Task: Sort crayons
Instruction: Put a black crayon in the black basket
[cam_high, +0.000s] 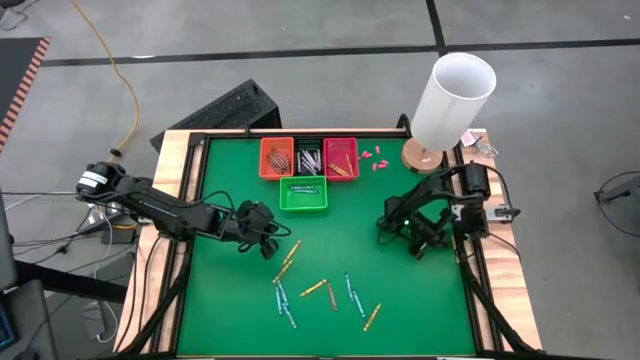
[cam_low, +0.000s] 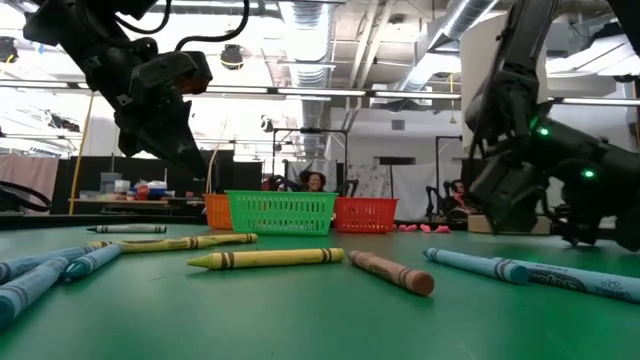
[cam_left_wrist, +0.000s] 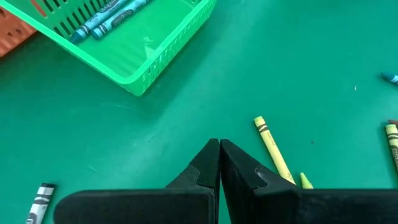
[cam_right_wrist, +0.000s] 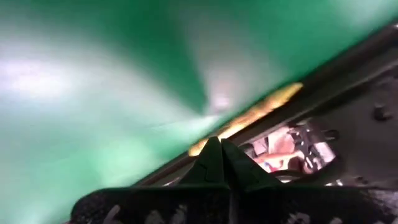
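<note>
crayons (cam_high: 325, 290) loose mid-table | four baskets (cam_high: 303, 194) behind (some crayons inside)

Green mat (cam_high: 400, 300) — yellow, blue crayons (cam_high: 330, 292)

The high view looks straight down on the whole green table (cam_high: 420, 300) and both arms. The low view sits at table-top height, level across the mat, very near the loose crayons (cam_low: 268, 259), facing the baskets and the room behind. The left wrist view looks down, close above the mat, sharing the green basket (cam_left_wrist: 155, 59) with both wider views (the right wrist view shows only blurred mat and the table's edge).
</note>
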